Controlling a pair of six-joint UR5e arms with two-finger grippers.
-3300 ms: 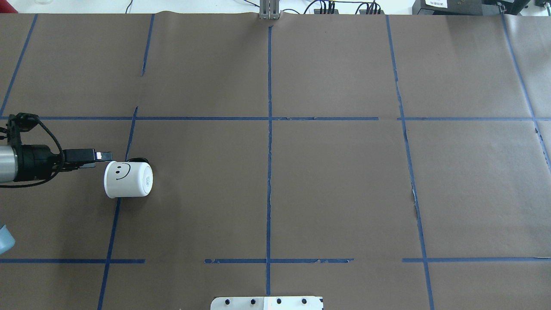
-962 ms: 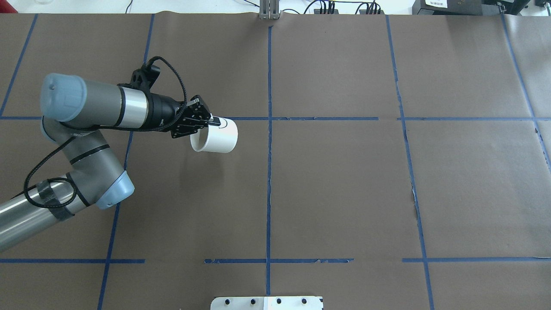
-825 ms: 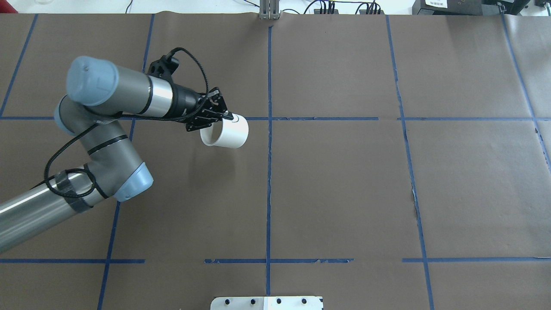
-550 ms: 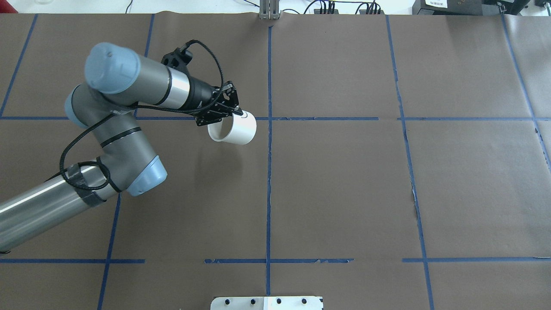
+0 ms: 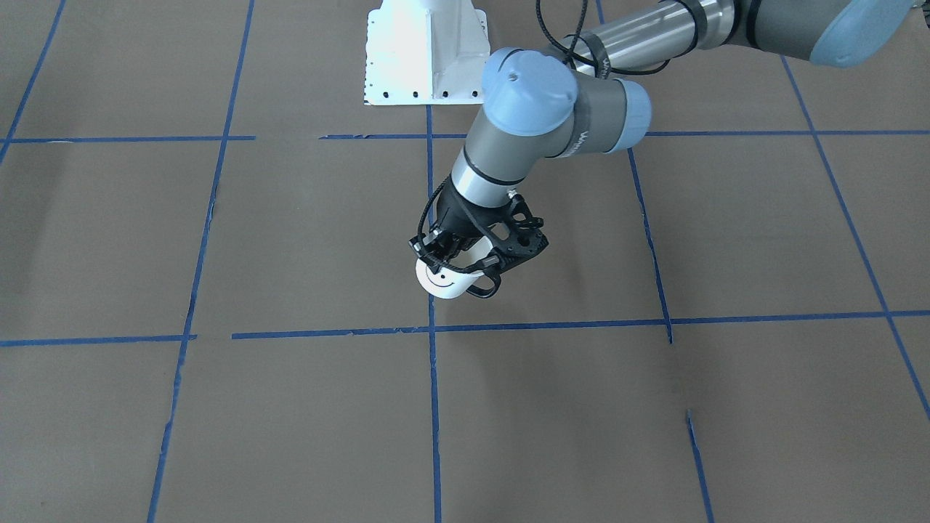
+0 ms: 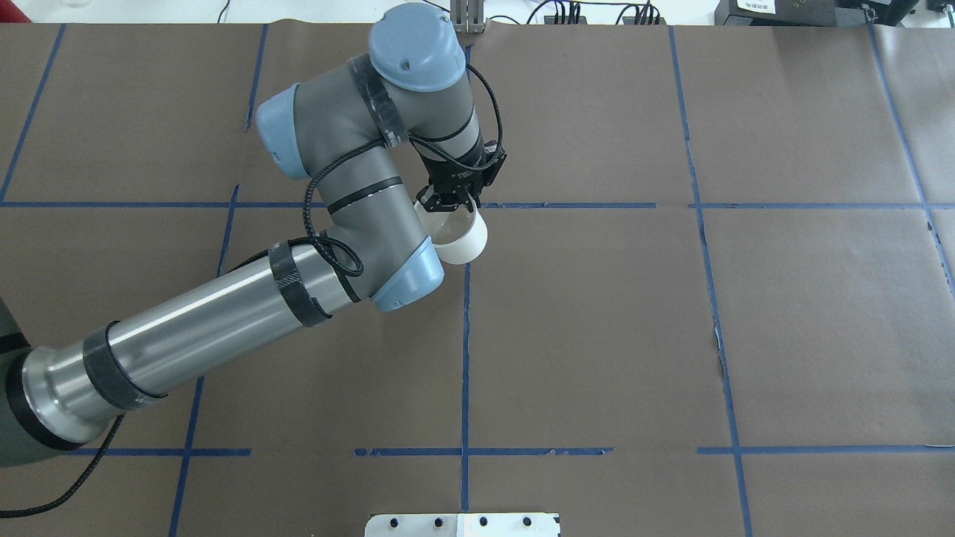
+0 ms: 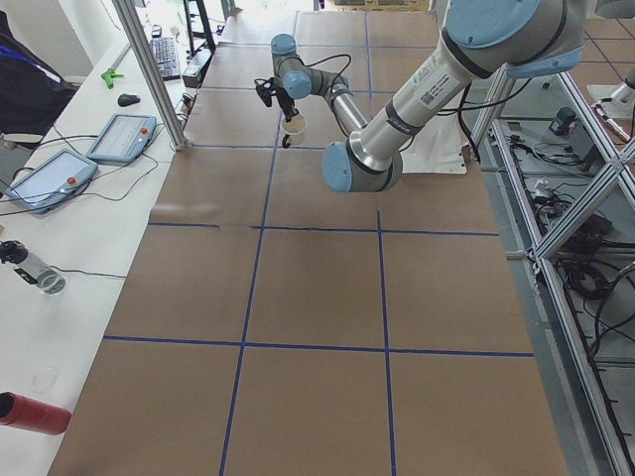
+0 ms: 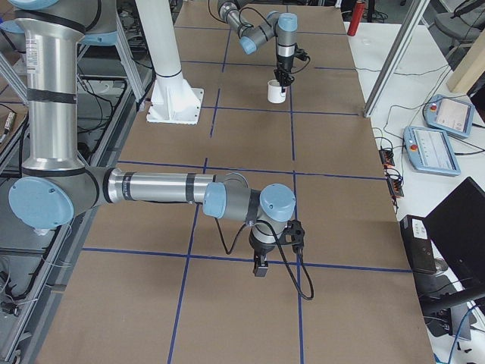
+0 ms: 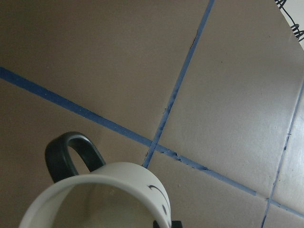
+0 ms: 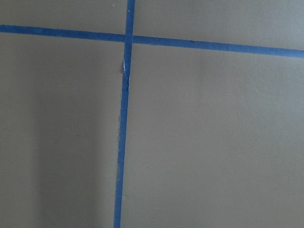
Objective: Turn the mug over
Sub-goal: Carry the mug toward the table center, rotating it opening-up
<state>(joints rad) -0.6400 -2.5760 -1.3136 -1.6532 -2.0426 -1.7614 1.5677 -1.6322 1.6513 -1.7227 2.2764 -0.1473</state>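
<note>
Worktop (image 6: 597,335): covered in brown paper and marked into squares by blue tape (image 6: 465,350); it lies under both grippers.
Left arm (image 6: 224,321): reaches out over the middle of the worktop, its wrist bent so the gripper points down.
Right arm (image 8: 159,187): low over the worktop, well apart from the left gripper, wrist turned down.
Base (image 5: 425,51): white pedestal behind the left gripper, on the robot's side of the worktop.
Mug (image 6: 466,240): white, directly below the left gripper, clamped at the rim; its mouth faces up toward the gripper, a little tilted. The black handle (image 5: 483,290) and the smiley face point toward the operators' side. It sits over a crossing of two tape lines. Its bottom is clear of the worktop.
Left gripper (image 6: 449,207): closed on the mug's rim, one finger inside the wall and one outside.
Right gripper (image 8: 260,269): holds nothing; close above the worktop beside a tape line; open or closed cannot be told.
</note>
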